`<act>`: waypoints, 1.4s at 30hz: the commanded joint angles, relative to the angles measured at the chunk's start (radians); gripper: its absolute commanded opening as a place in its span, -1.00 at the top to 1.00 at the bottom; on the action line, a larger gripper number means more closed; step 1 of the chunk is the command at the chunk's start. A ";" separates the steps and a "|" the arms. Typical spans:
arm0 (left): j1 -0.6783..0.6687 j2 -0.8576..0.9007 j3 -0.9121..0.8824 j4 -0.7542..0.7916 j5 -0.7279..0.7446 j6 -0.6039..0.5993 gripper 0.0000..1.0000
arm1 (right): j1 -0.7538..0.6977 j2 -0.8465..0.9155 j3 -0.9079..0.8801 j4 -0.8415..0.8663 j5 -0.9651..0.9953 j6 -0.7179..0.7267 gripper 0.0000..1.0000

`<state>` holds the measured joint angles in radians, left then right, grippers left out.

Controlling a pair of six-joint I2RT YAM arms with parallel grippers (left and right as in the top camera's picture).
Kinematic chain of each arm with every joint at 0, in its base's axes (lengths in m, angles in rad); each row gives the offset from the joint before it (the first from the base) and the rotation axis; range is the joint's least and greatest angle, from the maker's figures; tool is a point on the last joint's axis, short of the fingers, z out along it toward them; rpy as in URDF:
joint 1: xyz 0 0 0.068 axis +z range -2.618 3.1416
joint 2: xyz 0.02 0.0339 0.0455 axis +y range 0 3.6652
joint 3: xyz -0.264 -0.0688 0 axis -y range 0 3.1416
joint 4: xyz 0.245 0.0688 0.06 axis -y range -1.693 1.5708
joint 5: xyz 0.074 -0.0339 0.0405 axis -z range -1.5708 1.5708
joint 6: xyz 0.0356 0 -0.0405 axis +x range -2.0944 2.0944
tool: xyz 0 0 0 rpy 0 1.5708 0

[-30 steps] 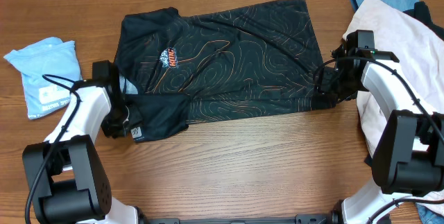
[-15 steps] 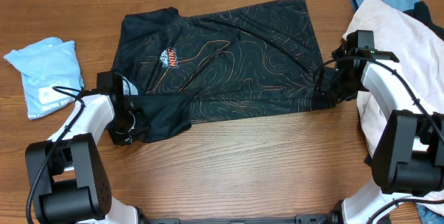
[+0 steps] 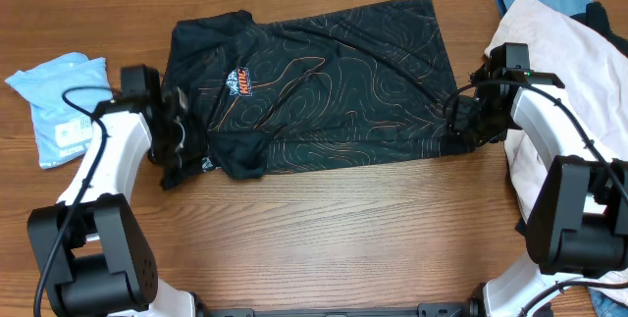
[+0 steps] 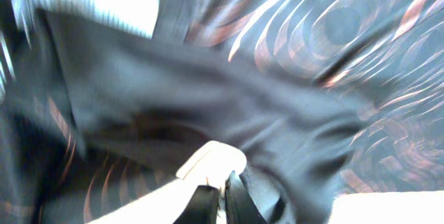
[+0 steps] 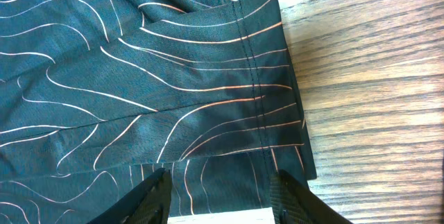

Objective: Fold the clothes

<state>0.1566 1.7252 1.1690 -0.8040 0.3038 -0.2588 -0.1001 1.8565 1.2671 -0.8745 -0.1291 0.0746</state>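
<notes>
A black T-shirt [image 3: 314,81] with thin orange contour lines and a small chest logo lies spread on the wooden table. My left gripper [image 3: 182,150] is shut on the shirt's sleeve fabric [image 4: 208,134] at its near left corner, holding it lifted off the table. My right gripper [image 3: 461,131] is open above the shirt's hem corner [image 5: 270,113] at the right edge; its fingers [image 5: 218,196] straddle the fabric without closing.
A folded light blue garment [image 3: 64,106] lies at the far left. A pile of white and blue clothes [image 3: 564,42] sits at the right edge behind my right arm. Bare wood [image 3: 343,229] runs along the front.
My left gripper shut on the sleeve and moved up and inward, lifting it off the table. The right arm has not moved.
</notes>
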 commanded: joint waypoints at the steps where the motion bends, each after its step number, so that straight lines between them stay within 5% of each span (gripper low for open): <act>1: -0.005 0.006 0.074 0.049 0.051 -0.051 0.92 | 0.001 0.000 -0.003 0.009 0.008 0.000 0.01; 15: -0.006 0.008 0.100 0.193 -0.052 -0.146 0.84 | 0.001 0.000 -0.003 0.012 0.023 0.000 0.01; 17: -0.007 0.008 0.100 0.208 -0.048 -0.148 0.52 | 0.001 0.000 -0.003 0.011 0.023 0.000 0.00; 18: -0.007 0.008 0.100 0.206 -0.043 -0.154 -0.01 | 0.001 0.000 -0.003 0.011 0.023 0.000 0.01; 21: -0.008 0.008 0.100 0.130 -0.034 -0.157 -0.30 | 0.001 0.000 -0.003 0.012 0.023 0.000 0.01; 29: -0.008 0.008 0.047 -0.089 -0.056 -0.091 -0.19 | 0.001 0.000 -0.003 0.017 0.023 0.000 0.01; 42: -0.008 0.008 -0.246 0.162 -0.192 -0.085 -0.22 | 0.000 0.003 -0.003 0.011 0.092 0.028 -0.22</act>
<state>0.1566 1.7264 0.9638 -0.6689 0.1646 -0.3634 -0.1001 1.8565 1.2671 -0.8635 -0.0711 0.0803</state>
